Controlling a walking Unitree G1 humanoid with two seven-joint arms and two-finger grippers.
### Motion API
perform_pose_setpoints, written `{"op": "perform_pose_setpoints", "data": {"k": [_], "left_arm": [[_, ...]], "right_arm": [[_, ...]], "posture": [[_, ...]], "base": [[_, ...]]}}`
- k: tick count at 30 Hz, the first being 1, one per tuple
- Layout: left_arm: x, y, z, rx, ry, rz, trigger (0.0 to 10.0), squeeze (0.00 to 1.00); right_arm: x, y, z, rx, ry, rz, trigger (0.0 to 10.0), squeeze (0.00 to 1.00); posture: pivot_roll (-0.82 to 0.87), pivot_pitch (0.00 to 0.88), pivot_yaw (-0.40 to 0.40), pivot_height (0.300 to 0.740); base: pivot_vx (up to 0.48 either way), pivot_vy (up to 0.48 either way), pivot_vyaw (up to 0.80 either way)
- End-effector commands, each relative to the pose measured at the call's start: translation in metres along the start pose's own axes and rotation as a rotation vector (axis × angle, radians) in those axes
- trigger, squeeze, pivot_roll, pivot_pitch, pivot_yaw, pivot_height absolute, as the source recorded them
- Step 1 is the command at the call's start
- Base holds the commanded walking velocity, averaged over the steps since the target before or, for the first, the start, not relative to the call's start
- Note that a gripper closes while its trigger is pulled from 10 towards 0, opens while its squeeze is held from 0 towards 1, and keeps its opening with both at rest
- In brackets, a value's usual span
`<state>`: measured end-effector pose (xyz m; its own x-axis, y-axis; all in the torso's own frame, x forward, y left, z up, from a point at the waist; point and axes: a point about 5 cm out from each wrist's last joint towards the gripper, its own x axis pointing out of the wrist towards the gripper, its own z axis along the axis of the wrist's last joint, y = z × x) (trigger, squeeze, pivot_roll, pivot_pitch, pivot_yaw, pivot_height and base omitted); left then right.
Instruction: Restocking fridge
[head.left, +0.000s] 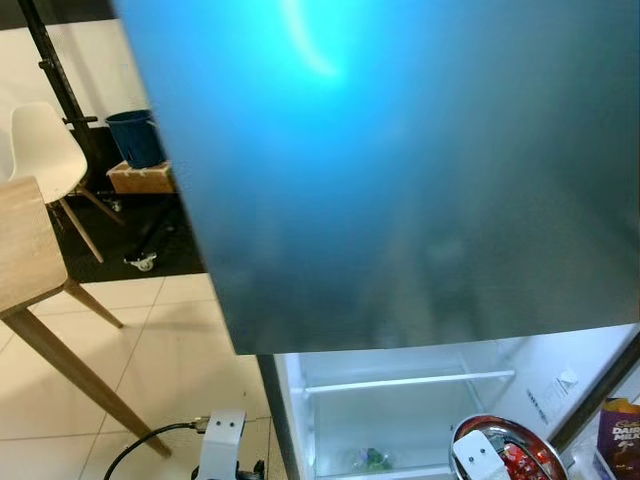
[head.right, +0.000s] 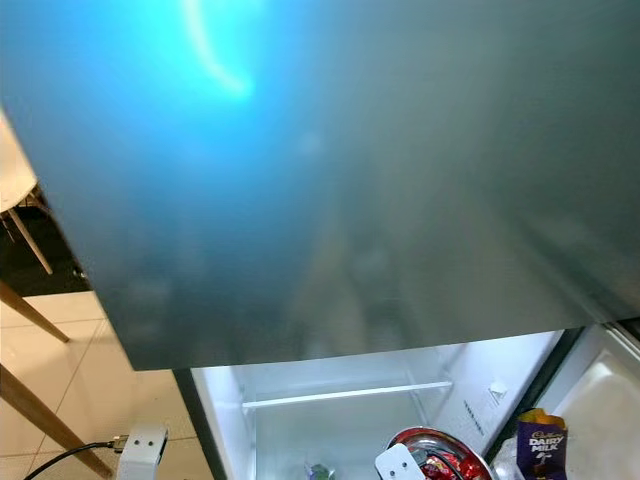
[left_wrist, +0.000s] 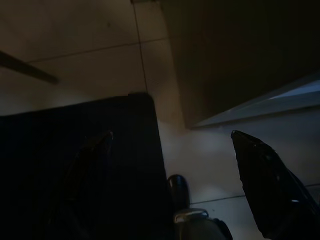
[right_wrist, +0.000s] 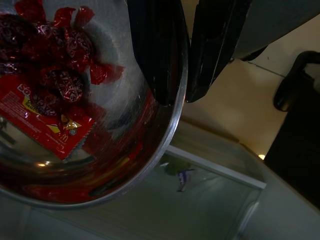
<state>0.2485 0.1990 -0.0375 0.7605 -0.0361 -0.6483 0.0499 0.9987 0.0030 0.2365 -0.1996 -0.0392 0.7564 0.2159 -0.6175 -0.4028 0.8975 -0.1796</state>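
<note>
Round shiny steel bowl (right_wrist: 150, 165) holding red-wrapped sweets (right_wrist: 55, 65) and a flat red sachet (right_wrist: 47, 125), held level before the open, lit white fridge compartment (head.left: 400, 410); rim pinched between black fingers (right_wrist: 160, 50).

Your right tool (right_wrist: 175, 70) was closed on the rim of the steel bowl (right_wrist: 150, 165), one black finger (right_wrist: 155, 50) lying inside the rim and the other outside it, both pressed close together. Its wrist (head.left: 478, 455) sat low at the right, over the bowl. Your left tool (left_wrist: 170, 165) hung low at your left side with its two black fingers spread well apart, nothing between them; its wrist (head.left: 222, 440) showed near the floor.
</note>
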Motion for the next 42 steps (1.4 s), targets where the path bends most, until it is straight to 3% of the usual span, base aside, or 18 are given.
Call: {"op": "perform_pose_setpoints", "data": {"k": [1,5,11,18,28,42], "left_arm": [[-0.003,0.003,-0.010,0.001,0.025,0.012,10.0,0.00],[-0.005,0.003,-0.016,0.062,0.035,-0.004,10.0,0.00],[-0.007,0.005,-0.013,0.056,-0.008,-0.007,10.0,0.00],[-0.009,0.003,-0.015,0.106,-0.017,-0.050,10.0,0.00],[-0.016,-0.011,-0.015,0.246,-0.076,-0.282,10.0,0.00],[-0.018,-0.024,-0.006,0.347,-0.135,-0.397,10.0,0.00]], "right_arm": [[0.000,0.002,0.001,-0.013,-0.007,0.008,10.0,0.00],[0.003,0.004,0.006,-0.022,-0.025,0.026,10.0,0.00],[0.007,0.005,0.023,-0.058,-0.085,0.048,10.0,0.00],[0.012,0.010,0.035,-0.076,-0.117,0.086,10.0,0.00],[0.014,0.010,0.046,-0.125,-0.153,0.105,10.0,0.00],[0.016,0.007,0.063,-0.156,-0.208,0.115,10.0,0.00]], "posture": [[-0.09,0.109,0.034,0.740],[-0.09,0.112,0.034,0.740],[-0.09,0.129,0.028,0.740],[-0.08,0.135,0.021,0.731],[-0.08,0.142,0.019,0.706],[-0.08,0.144,0.025,0.686]], "base": [[0.000,0.000,0.00],[0.000,0.000,0.00],[0.000,0.000,0.00],[0.000,0.000,0.00],[0.000,0.000,0.00],[0.000,0.000,0.00]]}}
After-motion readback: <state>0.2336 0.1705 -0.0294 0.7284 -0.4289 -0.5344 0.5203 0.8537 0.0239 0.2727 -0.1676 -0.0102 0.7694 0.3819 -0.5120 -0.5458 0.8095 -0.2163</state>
